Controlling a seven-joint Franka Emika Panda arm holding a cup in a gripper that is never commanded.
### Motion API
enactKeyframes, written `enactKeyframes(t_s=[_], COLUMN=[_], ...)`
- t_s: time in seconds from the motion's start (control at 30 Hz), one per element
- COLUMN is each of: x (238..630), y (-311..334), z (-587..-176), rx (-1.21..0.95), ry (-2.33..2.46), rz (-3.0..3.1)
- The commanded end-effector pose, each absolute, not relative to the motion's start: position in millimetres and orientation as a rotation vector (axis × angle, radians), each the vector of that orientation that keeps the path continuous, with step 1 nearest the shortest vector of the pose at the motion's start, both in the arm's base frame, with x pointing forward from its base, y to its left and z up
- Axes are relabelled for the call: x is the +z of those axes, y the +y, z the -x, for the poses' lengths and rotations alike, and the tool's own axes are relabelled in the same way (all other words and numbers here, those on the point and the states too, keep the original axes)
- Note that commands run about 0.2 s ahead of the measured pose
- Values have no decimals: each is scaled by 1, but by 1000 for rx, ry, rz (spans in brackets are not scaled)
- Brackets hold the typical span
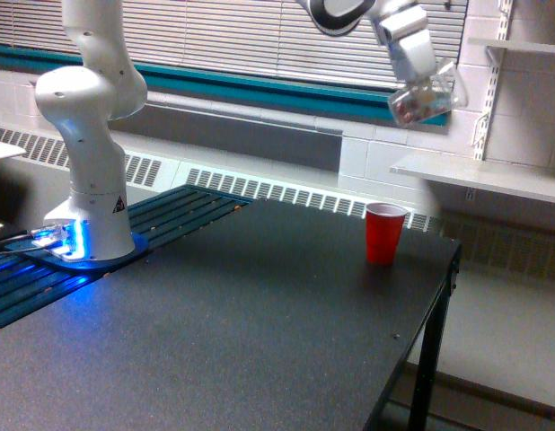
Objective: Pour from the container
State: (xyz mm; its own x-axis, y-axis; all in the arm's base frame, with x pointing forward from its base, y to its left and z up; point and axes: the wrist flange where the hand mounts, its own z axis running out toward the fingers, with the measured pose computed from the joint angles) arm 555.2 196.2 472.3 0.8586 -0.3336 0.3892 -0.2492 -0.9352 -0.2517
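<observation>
The gripper (419, 83) hangs high in the air near the top of the exterior view's right side, clamped on the clear cup (423, 102), which holds reddish-brown bits and sits tilted, its mouth toward the exterior view's right. The clear cup is well above the table (259, 341) and up and a little to the exterior view's right of the red cup (384, 233), well apart from it. The red cup stands upright near the table's far right corner, its mouth open to the top. The arm's white base (89, 180) stands at the exterior view's left on a slatted blue platform (170, 220), with a blue light glowing at its foot. Behind the scene are window blinds (259, 36), a teal ledge and a white wall shelf (493, 175) at the exterior view's right
</observation>
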Motion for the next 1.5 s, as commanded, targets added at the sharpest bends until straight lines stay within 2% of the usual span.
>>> enactKeyframes(t_s=[0.03, 0.7, 1.5], x=[463, 395, 344], y=[215, 229, 237], z=[-541, -481, -459], rx=[-625, -434, -150], ry=[338, 310, 256], rz=[2862, 2904, 2940])
